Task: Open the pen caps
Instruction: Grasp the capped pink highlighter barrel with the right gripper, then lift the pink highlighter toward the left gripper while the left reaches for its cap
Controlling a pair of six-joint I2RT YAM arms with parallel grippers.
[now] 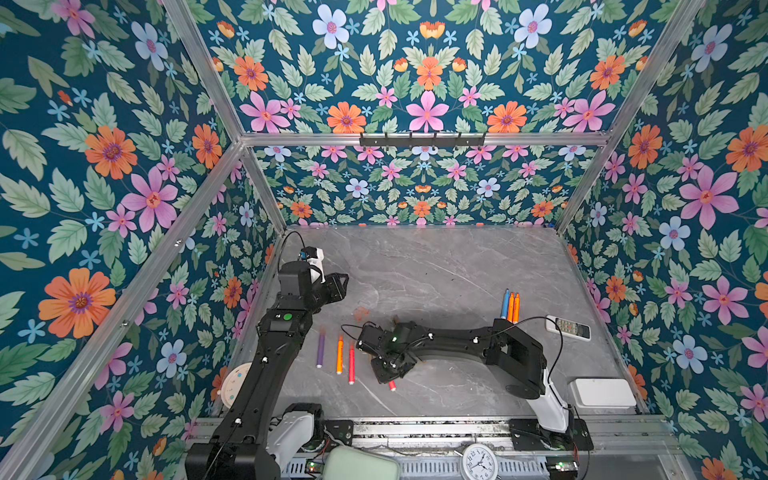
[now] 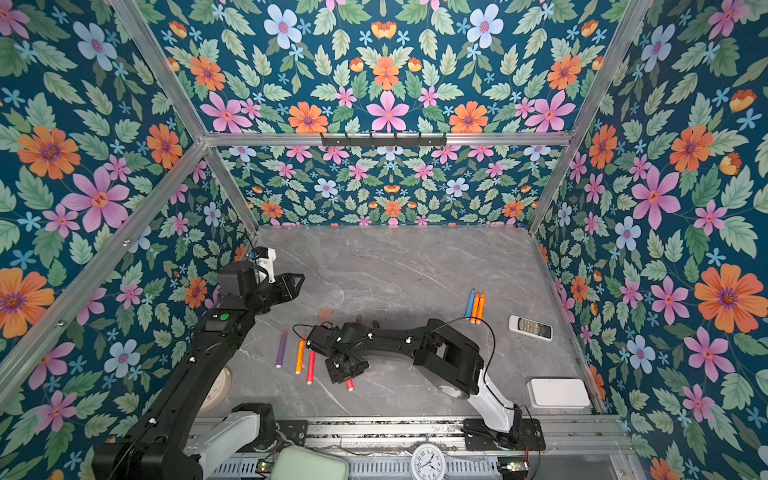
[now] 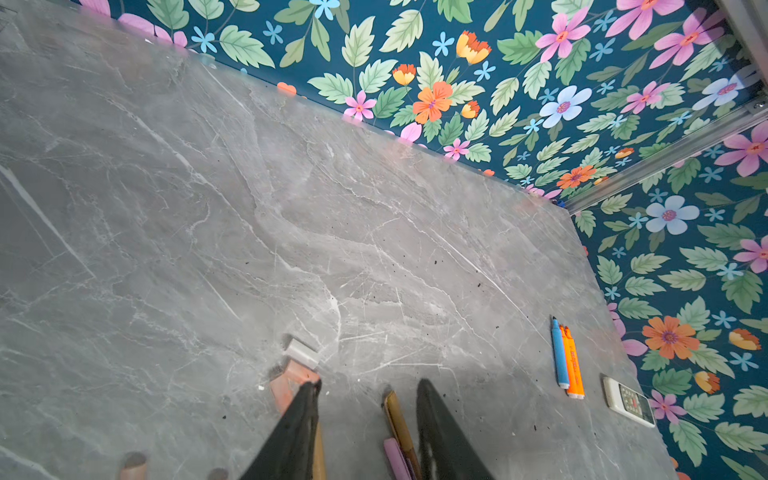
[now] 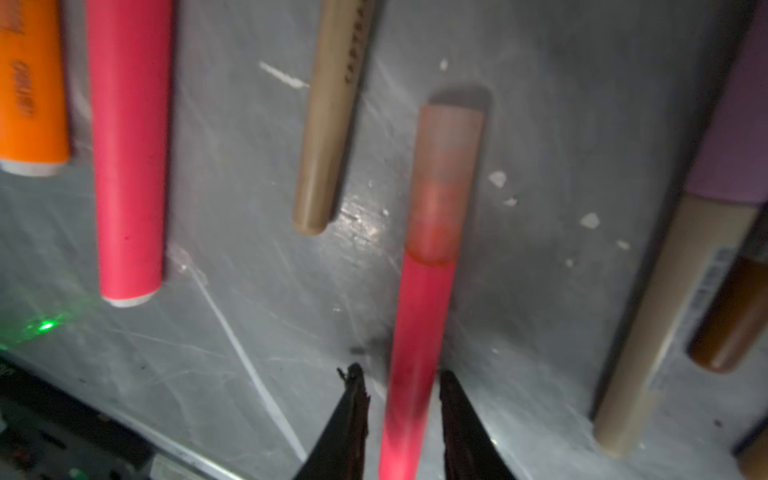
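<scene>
The right pincer (image 4: 397, 374) straddles the red-pink pen (image 4: 415, 332), jaws narrow but not yet clamped. Next, clamp it. The half-open, empty left pincer (image 3: 366, 382) must then pull the cap (image 4: 444, 178).

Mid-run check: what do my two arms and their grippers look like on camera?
Both are black with boxy links and a white base segment. The left arm has a round green light and a white wrist camera. A thin black cable loops over the right arm. The left gripper and right gripper have black fingers tapering to points.
</scene>
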